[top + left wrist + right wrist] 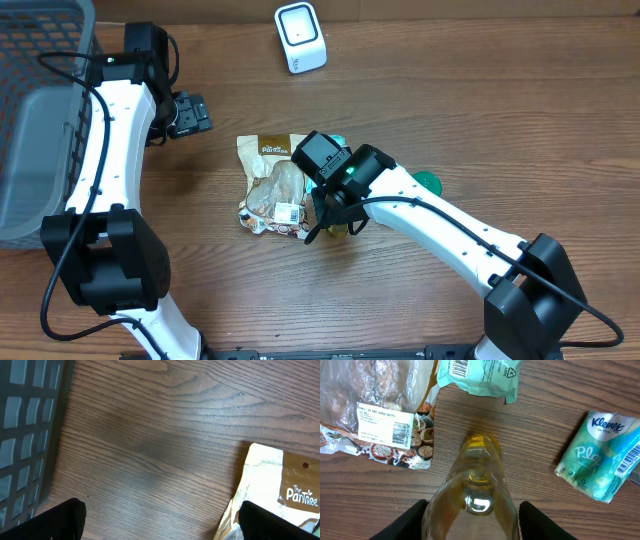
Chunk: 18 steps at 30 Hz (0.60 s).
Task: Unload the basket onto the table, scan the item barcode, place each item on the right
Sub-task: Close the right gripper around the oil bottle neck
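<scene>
My right gripper is shut on a clear bottle of yellow liquid, one finger pressed to each side. From overhead the bottle is mostly hidden under that gripper, just right of a dried-mushroom bag. The bag's white barcode label faces up. The white scanner stands at the back of the table. My left gripper is open over bare wood, with its right finger left of the bag's top corner.
A grey basket fills the left edge, close to the left arm. A green Kleenex pack lies right of the bottle. Another green pack with a barcode lies beyond it.
</scene>
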Tool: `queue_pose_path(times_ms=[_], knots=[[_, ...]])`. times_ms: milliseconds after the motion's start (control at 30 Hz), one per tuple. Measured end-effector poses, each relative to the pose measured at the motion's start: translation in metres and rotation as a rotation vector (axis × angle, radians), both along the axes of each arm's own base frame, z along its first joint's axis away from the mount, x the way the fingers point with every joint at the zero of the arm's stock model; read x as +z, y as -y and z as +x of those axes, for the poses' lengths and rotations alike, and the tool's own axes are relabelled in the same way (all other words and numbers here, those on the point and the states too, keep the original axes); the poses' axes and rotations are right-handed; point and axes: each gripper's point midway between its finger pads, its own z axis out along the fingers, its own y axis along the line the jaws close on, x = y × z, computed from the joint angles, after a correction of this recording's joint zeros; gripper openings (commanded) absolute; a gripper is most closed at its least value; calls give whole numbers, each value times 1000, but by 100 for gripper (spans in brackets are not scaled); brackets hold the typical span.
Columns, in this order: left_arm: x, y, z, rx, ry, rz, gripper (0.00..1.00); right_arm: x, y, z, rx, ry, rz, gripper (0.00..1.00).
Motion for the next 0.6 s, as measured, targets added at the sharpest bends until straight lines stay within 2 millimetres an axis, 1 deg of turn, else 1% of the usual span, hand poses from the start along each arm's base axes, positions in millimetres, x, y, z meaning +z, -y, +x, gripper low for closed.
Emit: queue_pose_path(times_ms=[100,133,233,300,400,600], knots=[[0,0,0,0,0,0,100,0,0,0,0,1,1,54],[0,0,0,0,0,0,100,0,0,0,0,1,2,51],[0,0,0,0,0,0,100,0,-1,1,-1,4,5,47],[0,0,0,0,0,0,99,0,-1,1,0,4,5,48],[0,0,0,0,0,0,100,0,-1,1,1,4,5,52],[0,0,0,0,0,0,99,0,-1,0,0,1,2,53]])
